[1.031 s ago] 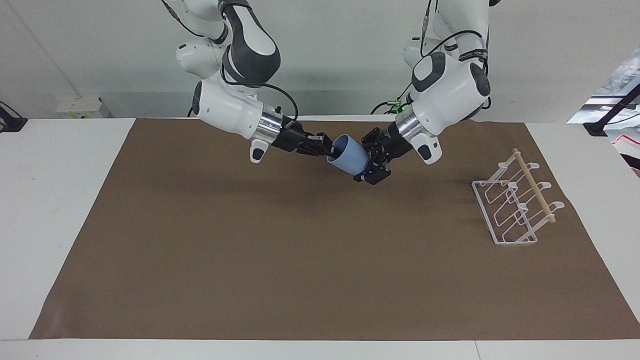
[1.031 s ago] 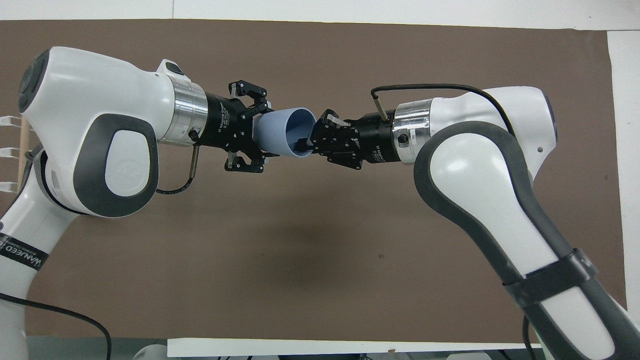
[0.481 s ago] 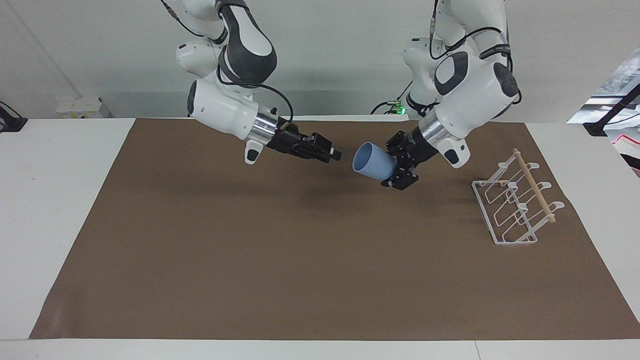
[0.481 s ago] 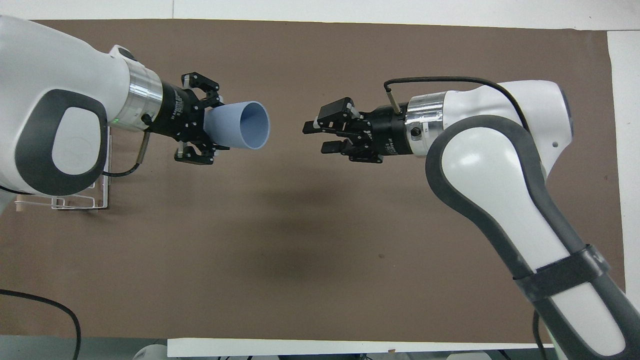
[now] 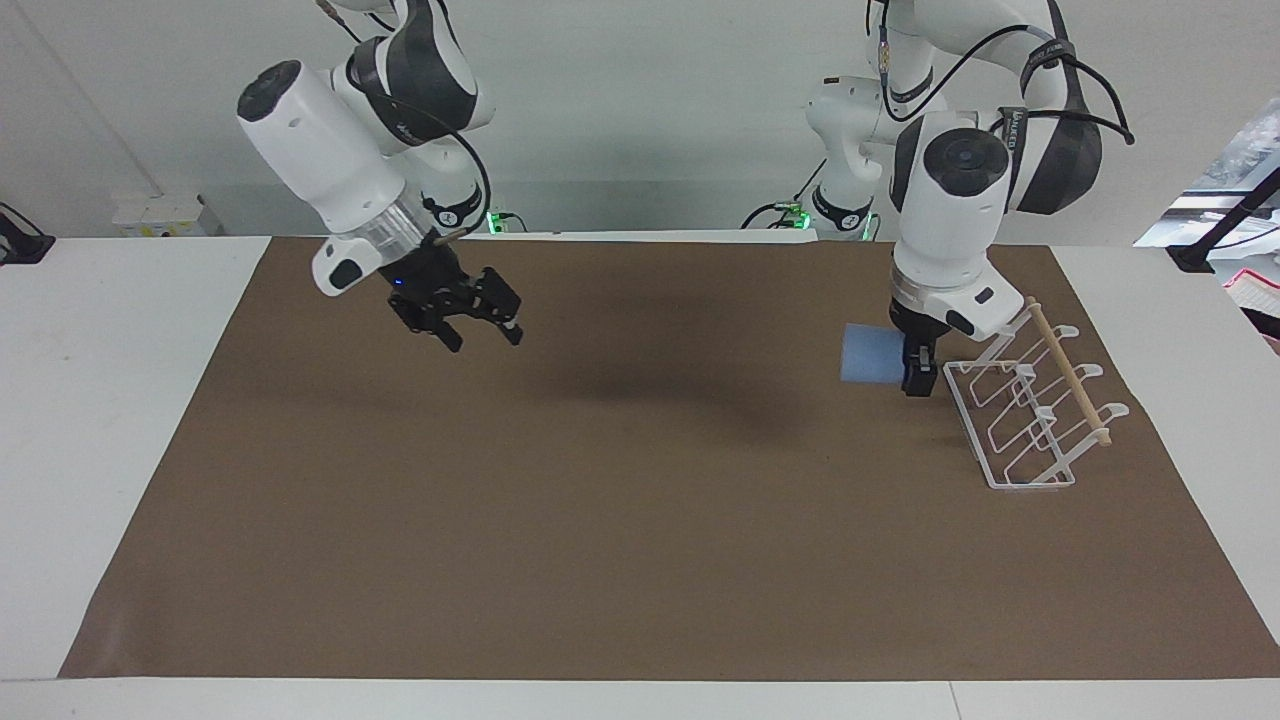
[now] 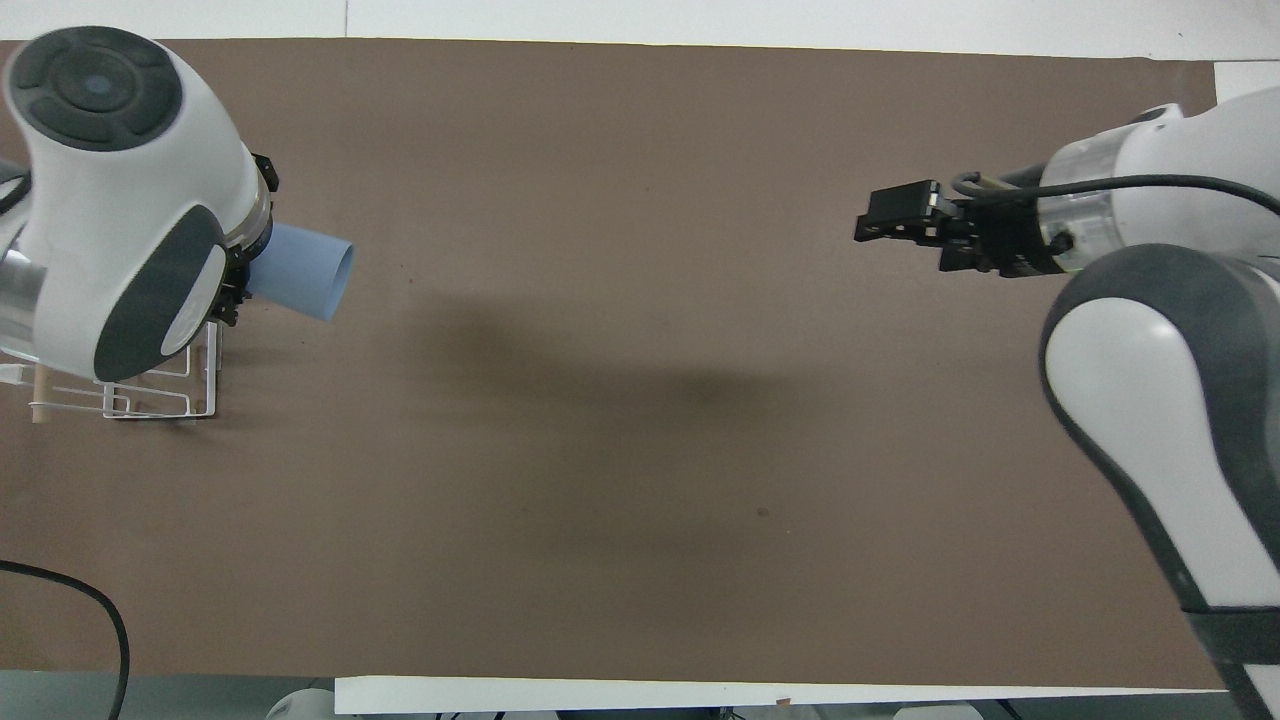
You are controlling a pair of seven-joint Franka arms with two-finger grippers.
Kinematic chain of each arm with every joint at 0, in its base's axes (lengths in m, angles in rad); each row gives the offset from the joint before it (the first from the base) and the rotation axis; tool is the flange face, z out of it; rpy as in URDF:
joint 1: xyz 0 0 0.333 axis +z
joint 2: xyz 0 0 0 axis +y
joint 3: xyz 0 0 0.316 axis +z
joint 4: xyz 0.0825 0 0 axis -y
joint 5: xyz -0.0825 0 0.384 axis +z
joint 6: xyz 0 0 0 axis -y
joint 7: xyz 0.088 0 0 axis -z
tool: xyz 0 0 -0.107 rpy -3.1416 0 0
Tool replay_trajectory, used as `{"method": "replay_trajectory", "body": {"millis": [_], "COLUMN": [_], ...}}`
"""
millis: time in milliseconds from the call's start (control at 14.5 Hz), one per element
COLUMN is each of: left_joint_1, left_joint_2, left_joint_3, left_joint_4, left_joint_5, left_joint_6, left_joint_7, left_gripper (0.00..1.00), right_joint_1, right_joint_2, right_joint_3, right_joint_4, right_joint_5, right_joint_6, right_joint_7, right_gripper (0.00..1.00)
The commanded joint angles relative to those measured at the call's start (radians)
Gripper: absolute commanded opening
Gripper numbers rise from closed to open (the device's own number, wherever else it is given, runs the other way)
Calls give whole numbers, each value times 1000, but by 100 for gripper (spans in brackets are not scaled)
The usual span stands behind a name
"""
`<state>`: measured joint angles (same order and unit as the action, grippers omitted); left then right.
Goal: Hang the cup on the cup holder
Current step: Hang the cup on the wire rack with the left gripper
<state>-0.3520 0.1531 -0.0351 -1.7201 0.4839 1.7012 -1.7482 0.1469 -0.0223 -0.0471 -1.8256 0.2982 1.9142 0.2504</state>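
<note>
Brown paper covers the white worktop. Left tool grasps the small light-blue plastic cup in the air beside the white wire cup holder; right tool hangs released.

Matt smooth plastic cup, white wire holder w/ wood rod, matt brown paper.

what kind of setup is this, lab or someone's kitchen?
Most likely a robotics lab bench. A white table under brown paper holds only a wire cup holder. The left gripper holds a blue cup by it; the right gripper hangs empty.
</note>
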Motion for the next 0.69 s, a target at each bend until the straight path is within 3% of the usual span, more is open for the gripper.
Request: {"method": "replay_trajectory", "body": {"millis": [0,138,344,481,619], "left_joint_1": [-47,-47,-47,-38,-35], "left_joint_2": [58,88,170,229,243], "left_joint_3": [3,3,1,1,3], "left_joint_4": [13,-25,-33,-33,-35], "left_joint_5": [400,636,891,991,1009], "left_joint_6": [-125,-178,-283,-322,-330], "left_joint_7": [-123,-200,-273,-368,-398], "left_gripper": [0,0,0,0,0], "right_joint_1": [-91,-113,-176,-197,-207], "right_joint_2": [5,2,12,10,9], "right_joint_3": [9,9,7,3,9], "right_joint_4": [86,164,264,262,252], "right_joint_5": [-132,-296,-346,-336,-337], "right_joint_6": [-177,-312,-466,-477,-481], "right_joint_7": [-36,-90,-228,-298,-298], "right_gripper": [100,100,100,100,100]}}
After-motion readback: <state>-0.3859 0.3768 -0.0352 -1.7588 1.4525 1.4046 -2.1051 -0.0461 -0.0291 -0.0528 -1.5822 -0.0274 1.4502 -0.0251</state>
